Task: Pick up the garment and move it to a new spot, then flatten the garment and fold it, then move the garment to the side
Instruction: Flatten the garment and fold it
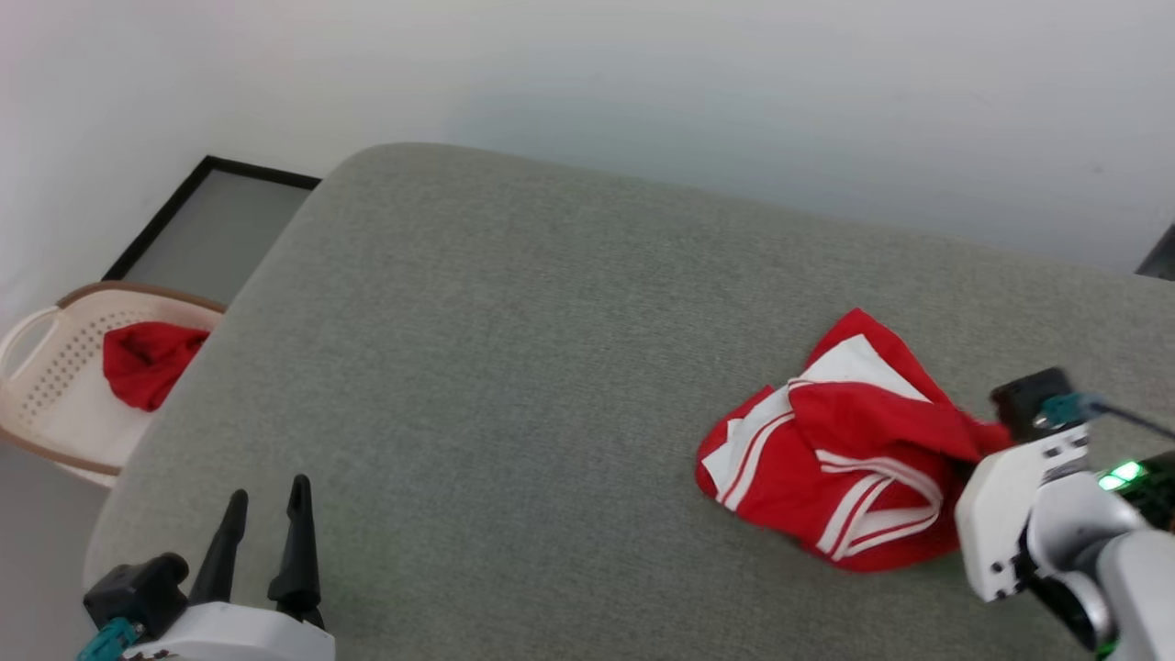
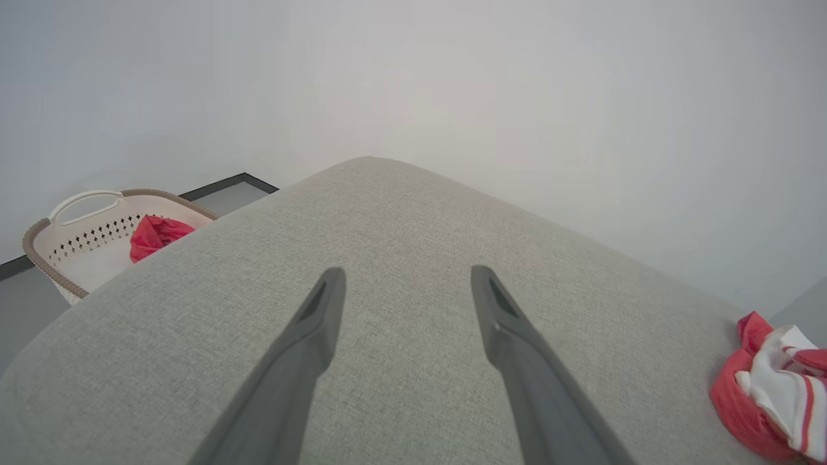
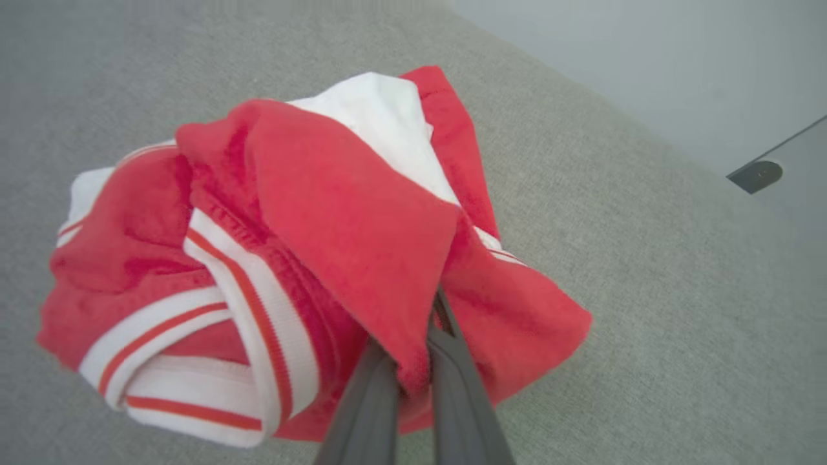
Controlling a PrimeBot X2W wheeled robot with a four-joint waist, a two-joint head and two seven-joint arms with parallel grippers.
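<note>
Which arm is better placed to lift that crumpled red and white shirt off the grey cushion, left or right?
Right. The right gripper is shut on a fold of the crumpled red-and-white jersey shirt. The left gripper is open over the grey fabric cushion, well away from the shirt.

Home-like laundry corner: grey upholstered surface (image 1: 551, 321), beige perforated basket (image 1: 50, 386), plain white wall (image 1: 643, 73).

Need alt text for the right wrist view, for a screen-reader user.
The right gripper is shut on a fold of the crumpled red-and-white garment, which lies bunched on a grey fabric surface. A pale wall shows at the top right.
</note>
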